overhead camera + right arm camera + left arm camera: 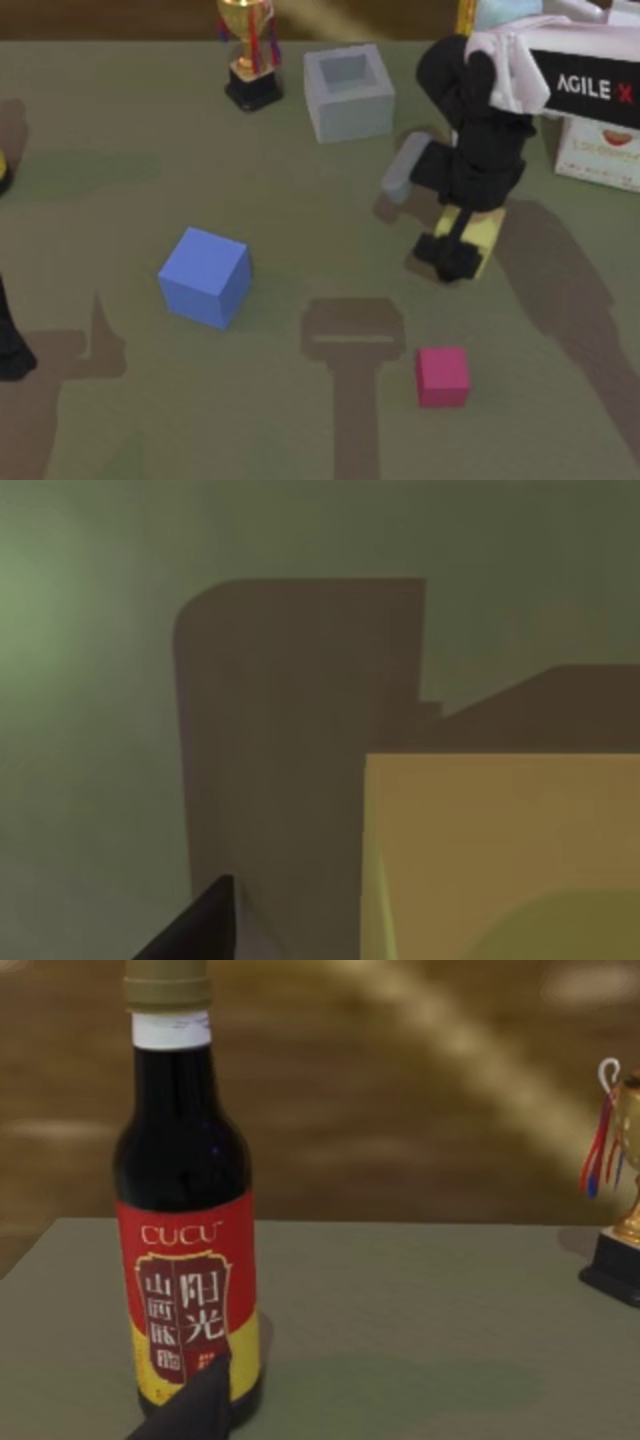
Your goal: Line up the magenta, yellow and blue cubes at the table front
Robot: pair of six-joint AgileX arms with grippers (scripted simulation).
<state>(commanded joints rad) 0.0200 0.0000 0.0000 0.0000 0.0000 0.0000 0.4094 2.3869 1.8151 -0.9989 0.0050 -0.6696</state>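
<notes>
The yellow cube (482, 232) lies right of the middle of the top view, mostly hidden under the right hand (452, 252), which is low over it; I cannot tell if this hand is open or closed. The magenta cube (442, 376) is below it, lower right. The blue cube (205, 276) is at middle left on the table (120, 200). A grey box (348, 92) and a trophy (248, 55) stand at the top. The left hand (190, 1410) is near a sauce bottle (185, 1210); its state I cannot tell.

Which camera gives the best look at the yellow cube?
The right wrist view: the yellow cube fills much of the picture, close and unblocked. The top view shows only slivers of it beneath the right end effector. The left wrist view does not show it.
</notes>
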